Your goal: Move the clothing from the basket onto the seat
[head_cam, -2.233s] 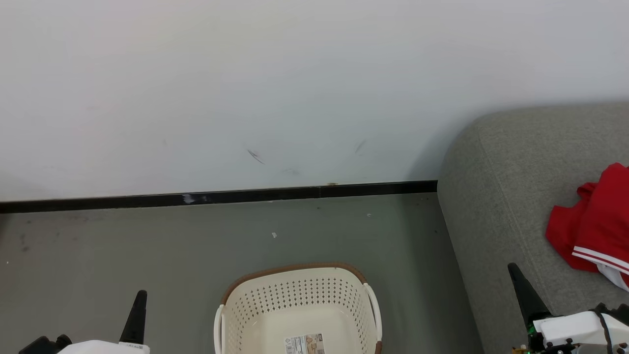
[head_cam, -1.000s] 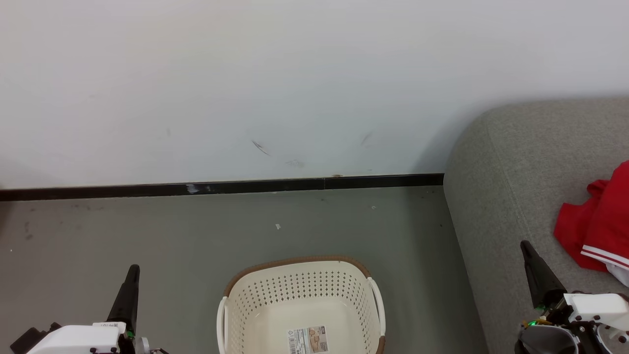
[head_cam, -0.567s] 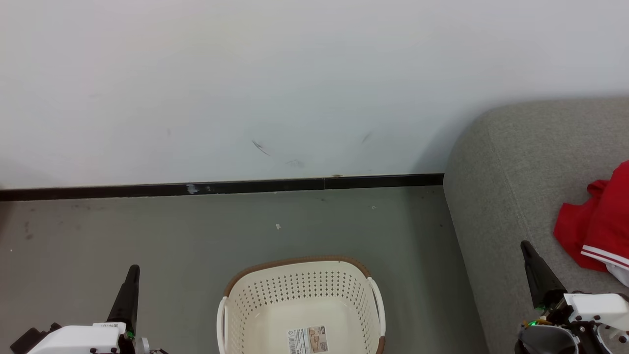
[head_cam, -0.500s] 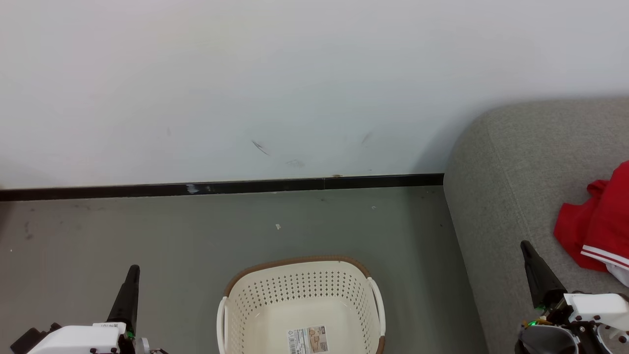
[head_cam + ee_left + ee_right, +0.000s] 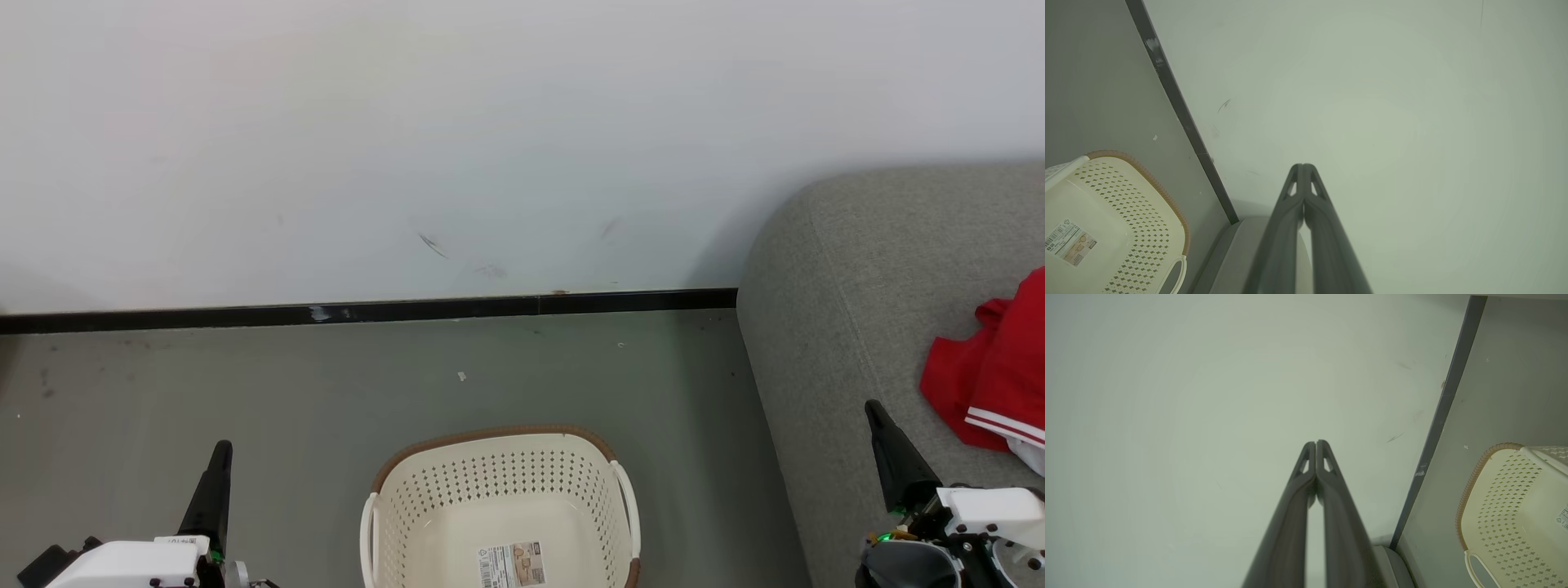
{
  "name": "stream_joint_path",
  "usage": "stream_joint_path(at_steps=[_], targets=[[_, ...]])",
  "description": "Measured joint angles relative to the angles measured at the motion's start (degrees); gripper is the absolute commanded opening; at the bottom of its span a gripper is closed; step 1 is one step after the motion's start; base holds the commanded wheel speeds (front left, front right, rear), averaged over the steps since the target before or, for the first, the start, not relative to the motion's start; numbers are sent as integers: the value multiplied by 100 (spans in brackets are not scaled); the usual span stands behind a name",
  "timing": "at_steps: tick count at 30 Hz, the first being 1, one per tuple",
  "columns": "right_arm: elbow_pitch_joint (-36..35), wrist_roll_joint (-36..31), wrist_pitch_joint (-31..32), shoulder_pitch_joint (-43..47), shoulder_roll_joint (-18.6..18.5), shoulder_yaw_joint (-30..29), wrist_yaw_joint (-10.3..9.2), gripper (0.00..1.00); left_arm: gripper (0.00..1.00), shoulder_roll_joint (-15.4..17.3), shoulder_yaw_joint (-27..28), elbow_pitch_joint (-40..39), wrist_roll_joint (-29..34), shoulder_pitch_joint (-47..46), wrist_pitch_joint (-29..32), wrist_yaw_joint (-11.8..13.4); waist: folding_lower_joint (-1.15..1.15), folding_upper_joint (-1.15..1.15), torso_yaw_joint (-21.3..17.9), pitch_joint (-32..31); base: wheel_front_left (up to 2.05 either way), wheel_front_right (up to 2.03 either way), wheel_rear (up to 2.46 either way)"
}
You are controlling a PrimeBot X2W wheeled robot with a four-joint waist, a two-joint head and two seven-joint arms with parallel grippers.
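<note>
The clothing point(image 5: 992, 376), a crumpled heap of red fabric with white stripes along its lower edge, lies on the seat point(image 5: 824, 286), a big grey upholstered sofa with a rounded corner that fills the right side of the room, and the heap runs off past the right edge of the head view. The basket point(image 5: 498, 482) stands on the floor point(image 5: 245, 384) to the left of the seat, apart from it, with a strip of grey floor between them. It is cream plastic with perforated walls, a brown woven-look rim and a white handle on each side, and the part of its inside that I can see is bare plastic with a label sticker point(image 5: 510, 563) stuck to the bottom. The right hand point(image 5: 875, 412) hovers over the near edge of the seat, just left of the clothing and not touching it, its two dark fingers pressed together into a single point and holding nothing. The left hand point(image 5: 220, 453) hangs over the floor on the other side of the basket, well clear of it, its fingers likewise pressed flat against each other and carrying nothing. Behind everything runs a black skirting point(image 5: 367, 311) at the foot of a pale wall point(image 5: 408, 122) marked with a few dark scuffs.
</note>
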Motion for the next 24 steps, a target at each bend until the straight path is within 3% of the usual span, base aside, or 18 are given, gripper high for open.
stream_joint_path(at_steps=[24], targets=[[10, 0, 0, -1, -2, 1, 1, 0, 0, -1, 1, 27, 0, -12, 0, -9, -1, 0, 0, 0, 0, 0, 0]])
